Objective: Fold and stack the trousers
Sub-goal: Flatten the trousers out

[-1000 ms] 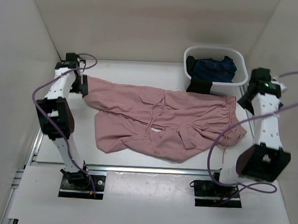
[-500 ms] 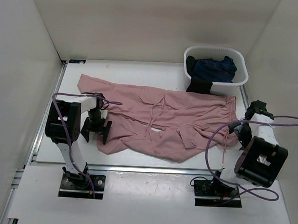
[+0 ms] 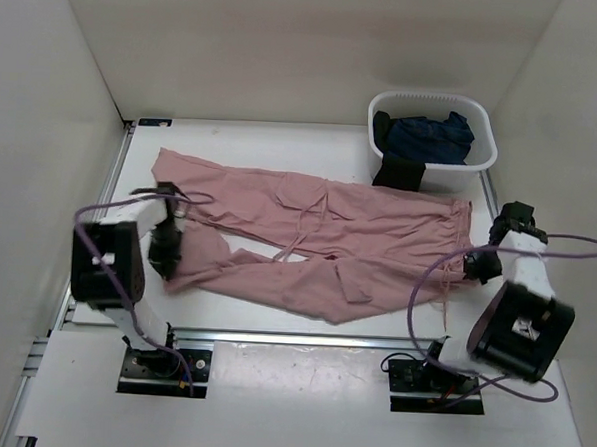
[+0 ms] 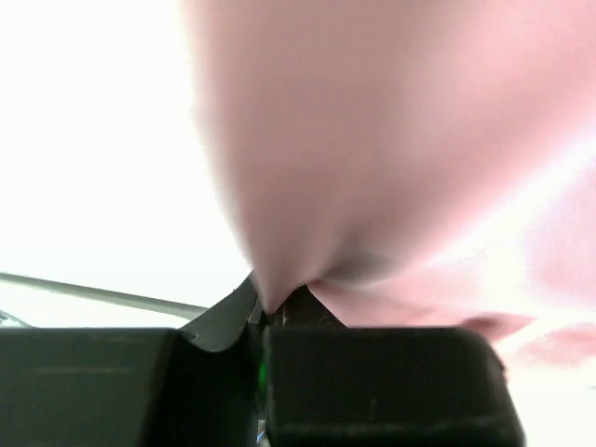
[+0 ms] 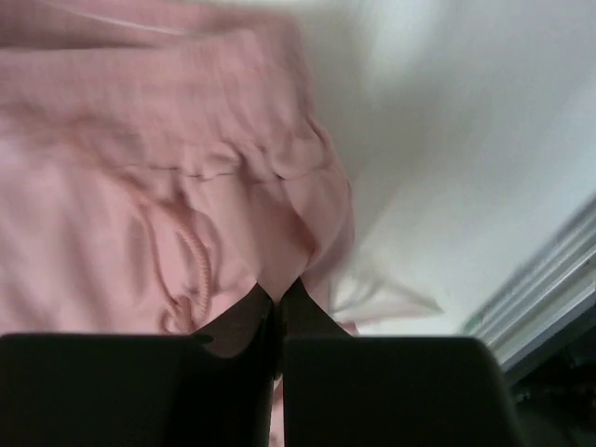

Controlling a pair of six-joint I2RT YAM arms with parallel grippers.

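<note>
Trousers: flat across bench.
Left hand: closed on leg hem, left edge.
Right hand: closed on waistband, right edge.

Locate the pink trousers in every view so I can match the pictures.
Top external: the trousers lie spread across the table, legs left, waist right.
Left wrist: blurred trousers fill the upper right, pinched by the left gripper.
Right wrist: trousers fill the left half, pinched by the right gripper.
Shared landmark: the gathered waistband, in the top and right wrist views only.
</note>
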